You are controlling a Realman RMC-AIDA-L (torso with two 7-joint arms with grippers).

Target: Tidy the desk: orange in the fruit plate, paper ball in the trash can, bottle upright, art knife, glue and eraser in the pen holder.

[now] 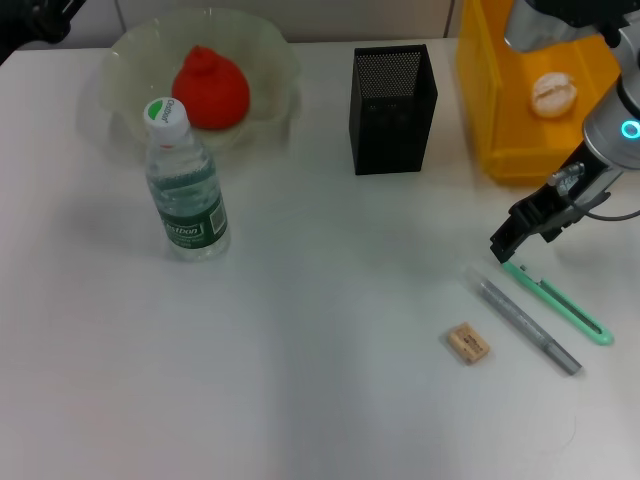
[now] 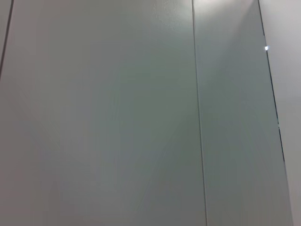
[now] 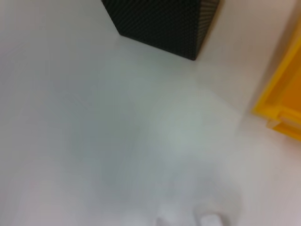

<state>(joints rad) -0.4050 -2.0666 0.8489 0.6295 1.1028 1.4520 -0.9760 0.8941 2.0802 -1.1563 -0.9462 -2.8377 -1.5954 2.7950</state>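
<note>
White desk (image 1: 320,400) seen from the head camera, matte and evenly lit; the left wrist view shows only pale grey wall panels (image 2: 103,113) divided by thin vertical seams. At the far left stands a translucent fruit plate (image 1: 275,60) holding the orange (image 1: 210,88); just in front of it the water bottle (image 1: 186,185) stands upright, white cap uppermost. A black mesh pen holder (image 1: 393,108) stands near the far centre, and a yellow trash can (image 1: 500,110), cut off by the top and right edges, contains the paper ball (image 1: 553,94). Near the right front lie the green art knife (image 1: 560,305) and a grey glue stick (image 1: 528,325), side by side and roughly parallel, with the tan eraser (image 1: 467,343) apart to their left. The right gripper (image 1: 505,245) reaches in from the right edge, angled downward, tip just above the far end of the knife (whether its fingers are spread or closed cannot be told). The left arm (image 1: 35,20) is parked at the far left corner, mostly out of frame.
</note>
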